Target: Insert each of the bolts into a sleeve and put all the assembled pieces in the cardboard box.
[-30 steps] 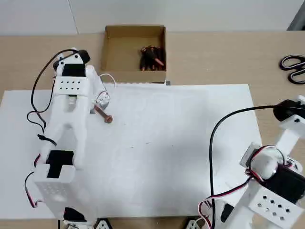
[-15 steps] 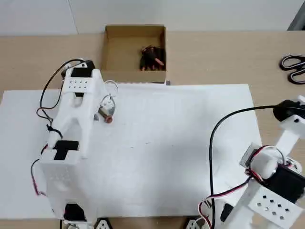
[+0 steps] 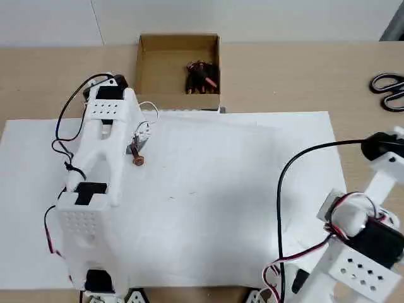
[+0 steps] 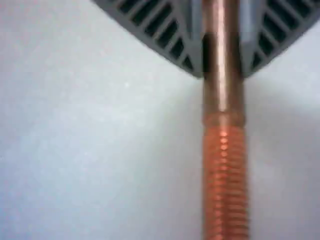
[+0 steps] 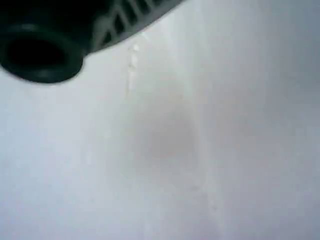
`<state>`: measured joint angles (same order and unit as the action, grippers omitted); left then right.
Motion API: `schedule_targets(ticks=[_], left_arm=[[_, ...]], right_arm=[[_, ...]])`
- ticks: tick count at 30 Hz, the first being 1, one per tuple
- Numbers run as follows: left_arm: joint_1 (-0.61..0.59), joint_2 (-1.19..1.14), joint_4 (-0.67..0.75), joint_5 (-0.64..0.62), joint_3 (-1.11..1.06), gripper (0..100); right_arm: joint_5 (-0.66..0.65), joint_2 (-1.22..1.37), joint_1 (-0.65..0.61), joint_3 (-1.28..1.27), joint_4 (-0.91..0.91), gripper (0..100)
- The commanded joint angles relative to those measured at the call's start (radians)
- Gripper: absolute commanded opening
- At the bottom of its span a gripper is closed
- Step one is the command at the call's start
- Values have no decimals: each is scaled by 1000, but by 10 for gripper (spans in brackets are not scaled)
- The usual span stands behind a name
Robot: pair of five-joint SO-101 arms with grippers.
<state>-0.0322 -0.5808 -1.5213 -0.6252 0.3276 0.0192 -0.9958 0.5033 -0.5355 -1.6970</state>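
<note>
My left gripper [image 3: 134,149] is shut on a copper bolt [image 3: 136,155] over the white sheet, a little in front of the cardboard box [image 3: 154,66]. In the left wrist view the bolt [image 4: 223,130] runs out from between the grey fingers [image 4: 150,25], threaded end away from them. Several dark assembled pieces [image 3: 201,77] lie in the box's right half. The right arm [image 3: 353,252] is folded at the table's near right corner. Its wrist view has a black sleeve [image 5: 40,55] held against a grey finger [image 5: 130,17], just above the white sheet.
The white paper sheet [image 3: 221,189] covers most of the table. Black scissors [image 3: 388,88] lie on the bare wood at the far right. A black cable [image 3: 297,164] loops from the right arm over the sheet's right side.
The left arm has moved only a little, turning the bolt. The bolt has turned from slanting across the sheet to nearly end-on. The right arm has stayed still.
</note>
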Motion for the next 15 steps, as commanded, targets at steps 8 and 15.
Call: schedule_targets(ticks=[8,15], left_arm=[[25,9,-147,-63,131,6],[21,8,-230,-522,274,6]], right_arm=[[-11,-8,4,3,16,7],[-11,-8,4,3,16,7]])
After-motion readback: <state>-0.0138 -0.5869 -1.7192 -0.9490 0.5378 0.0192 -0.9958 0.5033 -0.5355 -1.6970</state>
